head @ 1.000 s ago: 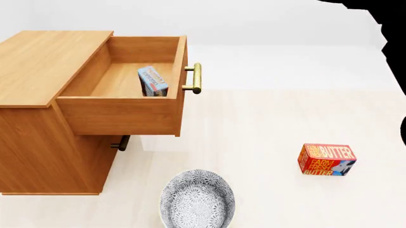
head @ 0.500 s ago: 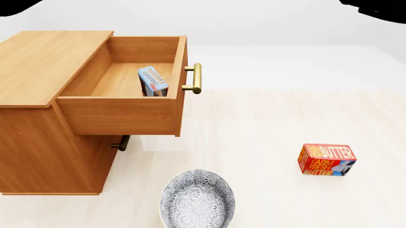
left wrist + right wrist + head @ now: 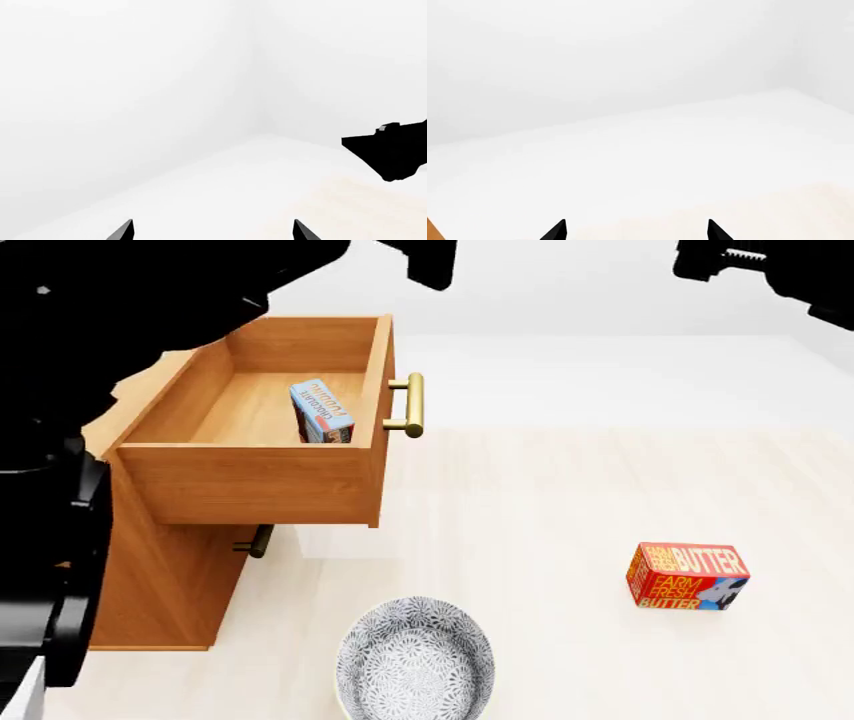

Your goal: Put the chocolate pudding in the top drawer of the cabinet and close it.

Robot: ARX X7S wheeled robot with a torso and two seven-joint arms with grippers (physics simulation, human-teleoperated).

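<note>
The cabinet (image 3: 174, 570) stands at the left, with its top drawer (image 3: 254, 480) pulled out. The chocolate pudding (image 3: 320, 412), a small light blue and red box, stands on edge inside the drawer near its front panel. The brass handle (image 3: 412, 405) is on the drawer front. My left arm (image 3: 120, 300) is raised and hides the cabinet top. My left gripper (image 3: 213, 234) is open and empty, pointing at white wall and floor. My right gripper (image 3: 635, 233) is also open and empty, up high. My right arm (image 3: 774, 265) shows at the top right.
A red-orange butter box (image 3: 687, 577) lies on the floor at the right. A patterned grey bowl (image 3: 414, 660) sits on the floor in front of the cabinet. The lower drawer's handle (image 3: 258, 540) shows under the open drawer. A dark arm part (image 3: 393, 155) shows in the left wrist view.
My left arm has swung up into the head view and now covers the cabinet top and left side. The right arm shifted at the top right. Drawer and pudding have not moved.
</note>
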